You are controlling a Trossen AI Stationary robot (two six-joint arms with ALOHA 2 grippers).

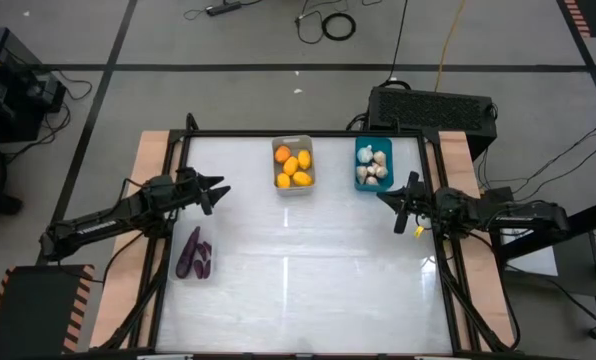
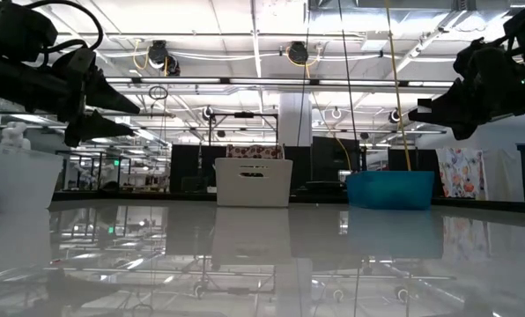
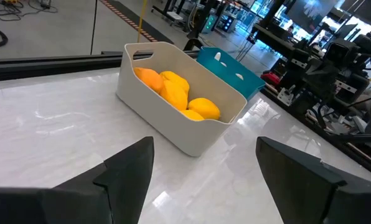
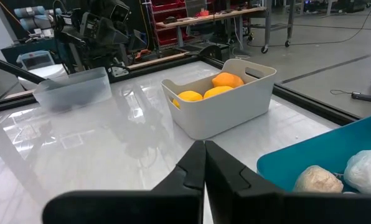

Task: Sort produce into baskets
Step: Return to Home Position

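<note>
While hanging over the table (image 1: 308, 275), holds the left gripper (image 3: 204, 143) wide apart by the clear bin (image 4: 73, 89) and the right gripper (image 4: 204, 146) pressed together by the blue bin (image 2: 390, 190). Has fruits (image 3: 176, 93) in the grey bin (image 3: 167, 123), garlic (image 1: 375, 167) in the blue bin, eggplants (image 1: 191, 252) in the clear bin.

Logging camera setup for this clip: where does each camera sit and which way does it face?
High view: overhead, straight down on the table; shows left gripper, open, and right gripper, shut.
Low view: table-top height, level across toward the grey bin; both grippers hang in the upper corners.
Left wrist view: past its own spread fingers toward the grey bin of fruit.
Right wrist view: past its own closed fingers toward the grey bin and teal bin.
Shared: the grey bin shows in all four.
</note>
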